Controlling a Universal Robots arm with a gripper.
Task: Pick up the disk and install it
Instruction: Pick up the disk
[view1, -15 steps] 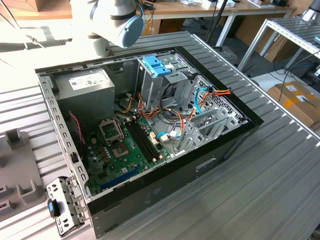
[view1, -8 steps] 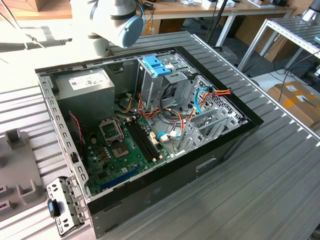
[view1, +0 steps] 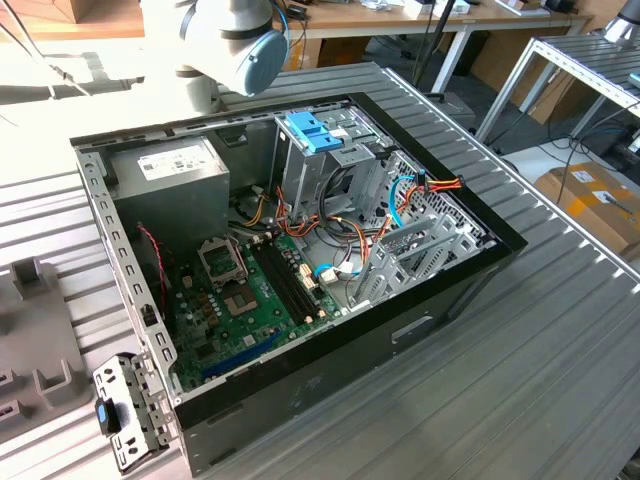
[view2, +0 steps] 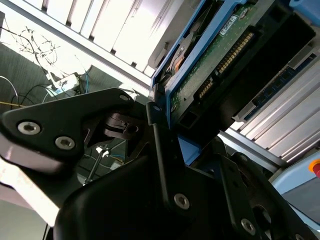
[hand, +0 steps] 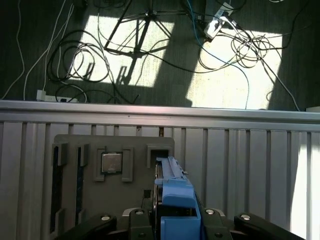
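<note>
1. Position of disk (hand: 172, 192): clamped edge-on between the jaws of the gripper (hand: 175, 222), jaws clenched on its two sides.
2. Finish of disk: blue plastic rail on the end held between the jaws. In the second wrist view, a green circuit board (view2: 215, 65) with a row of gold contacts, a black connector block and a small white printed label.
3. Black fingers (hand: 137, 220), fastened with silver screws.
4. Beyond the fingertips: grey moulded fixture (hand: 70, 145) with rectangular pockets. Square metal-capped processor chip (hand: 111, 162) seated in one pocket, off to one side of the jaws.
5. Under the fixture: ribbed aluminium table (hand: 240, 150).
6. In the exterior view: open black computer case (view1: 460, 290), green motherboard (view1: 240, 300), grey power-supply box (view1: 170, 185) with white sticker, and light-blue bracket (view1: 318, 132) atop a metal cage.
</note>
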